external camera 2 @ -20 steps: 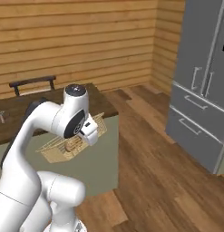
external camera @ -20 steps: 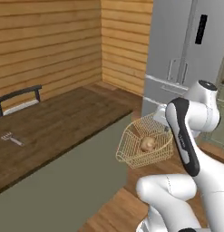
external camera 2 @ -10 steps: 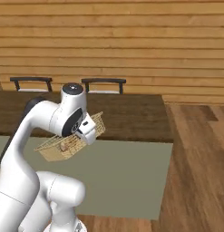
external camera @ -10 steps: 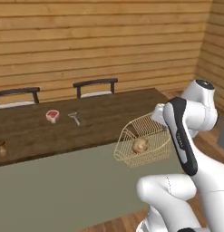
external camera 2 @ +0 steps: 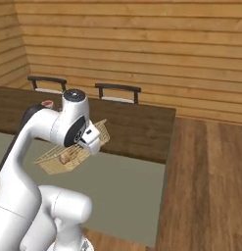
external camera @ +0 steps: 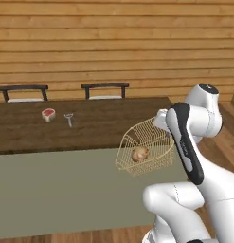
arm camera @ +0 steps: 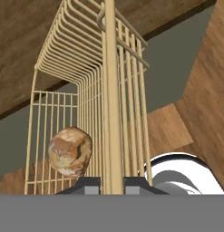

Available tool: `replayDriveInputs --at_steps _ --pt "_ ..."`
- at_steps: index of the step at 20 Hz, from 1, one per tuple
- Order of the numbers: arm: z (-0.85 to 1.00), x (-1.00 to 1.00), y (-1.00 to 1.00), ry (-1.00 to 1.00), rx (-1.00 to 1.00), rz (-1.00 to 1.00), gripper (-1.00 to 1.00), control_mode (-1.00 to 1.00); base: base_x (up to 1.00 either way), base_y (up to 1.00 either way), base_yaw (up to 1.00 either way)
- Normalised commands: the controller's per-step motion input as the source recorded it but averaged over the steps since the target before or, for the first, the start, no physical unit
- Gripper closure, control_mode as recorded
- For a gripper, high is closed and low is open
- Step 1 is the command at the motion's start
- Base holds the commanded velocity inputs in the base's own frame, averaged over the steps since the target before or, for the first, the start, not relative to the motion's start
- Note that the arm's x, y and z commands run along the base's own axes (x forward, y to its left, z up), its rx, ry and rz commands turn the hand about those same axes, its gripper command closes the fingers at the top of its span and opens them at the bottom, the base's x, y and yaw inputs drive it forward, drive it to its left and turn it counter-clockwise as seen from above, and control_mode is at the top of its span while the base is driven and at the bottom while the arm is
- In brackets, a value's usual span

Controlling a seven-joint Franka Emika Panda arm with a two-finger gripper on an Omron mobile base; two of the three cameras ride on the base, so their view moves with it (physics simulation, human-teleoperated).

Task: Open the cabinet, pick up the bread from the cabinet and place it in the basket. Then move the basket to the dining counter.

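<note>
Basket held in the air in front of the dining counter, bread inside.

I see the jaws (arm camera: 111, 183) clamped tight on the rim wire of the basket (external camera: 147, 147), which hangs tilted in the air just off the near edge of the dining counter (external camera: 90, 126), over its grey-green front and touching nothing below. The bread (external camera: 139, 154) lies in the basket's low end against the mesh. On the tabletop, far from the basket, sit a red-and-white meat piece (external camera: 48, 114) and a small metal tool (external camera: 68, 118) beside it. Two chairs (external camera: 105, 90) stand behind the counter.
</note>
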Motion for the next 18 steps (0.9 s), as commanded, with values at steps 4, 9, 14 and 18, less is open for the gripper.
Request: replayDriveInputs --at_steps 4,9,14,18 --pt "0.0 0.0 0.0 0.0 0.0 0.0 1.0 1.0 0.26 -0.79 -0.02" --pt "0.0 0.0 0.0 0.0 0.0 0.0 1.0 1.0 0.31 -0.06 -0.06" --pt "0.0 0.0 0.0 0.0 0.0 0.0 1.0 1.0 0.45 0.11 -0.06" --pt "0.0 0.0 0.0 0.0 0.0 0.0 1.0 1.0 0.34 0.2 0.0"
